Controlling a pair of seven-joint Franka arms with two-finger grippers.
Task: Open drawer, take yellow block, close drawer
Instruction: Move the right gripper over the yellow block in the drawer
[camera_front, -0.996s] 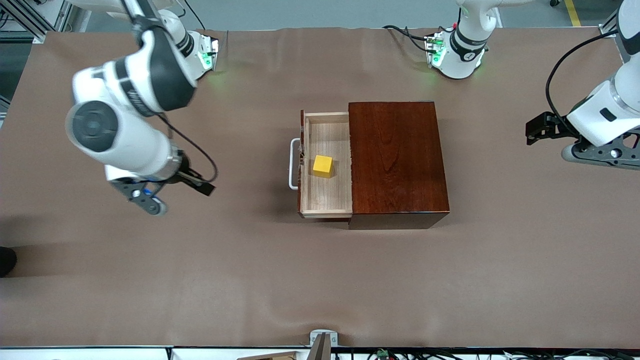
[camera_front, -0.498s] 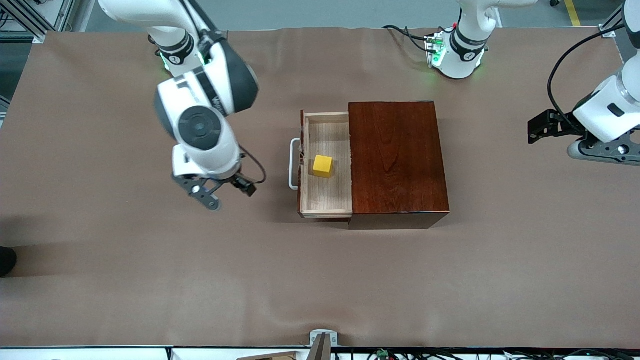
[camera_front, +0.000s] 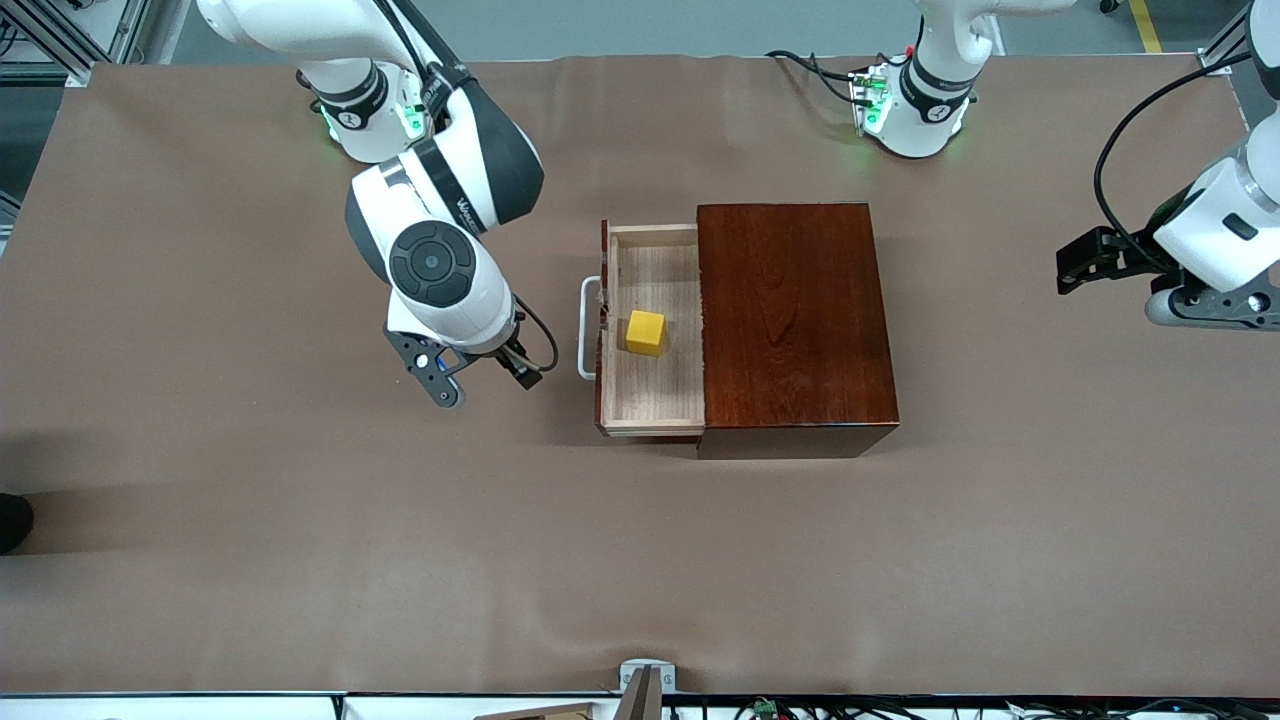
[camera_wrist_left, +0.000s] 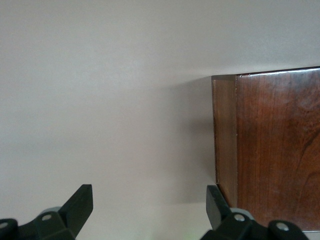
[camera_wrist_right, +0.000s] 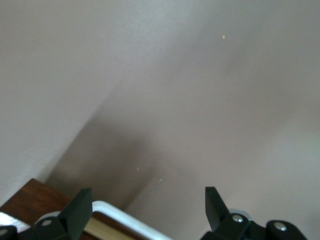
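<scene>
The drawer (camera_front: 655, 385) stands pulled out of the mahogany box (camera_front: 795, 320) toward the right arm's end of the table, its white handle (camera_front: 586, 328) facing that way. The yellow block (camera_front: 646, 332) lies in the drawer tray. My right gripper (camera_front: 440, 385) is open and empty, high over the table beside the handle. The right wrist view shows the handle (camera_wrist_right: 125, 217) just past my open right gripper (camera_wrist_right: 148, 210). My left gripper (camera_front: 1195, 308) waits open over the left arm's end of the table; its wrist view (camera_wrist_left: 150, 210) shows a corner of the box (camera_wrist_left: 275, 150).
The brown table cover (camera_front: 640, 560) spreads all round the box. The arms' bases (camera_front: 915, 100) stand along the edge farthest from the front camera.
My right arm has swung from the right arm's end of the table toward the drawer handle. My left gripper has hardly moved. Drawer and block have not moved.
</scene>
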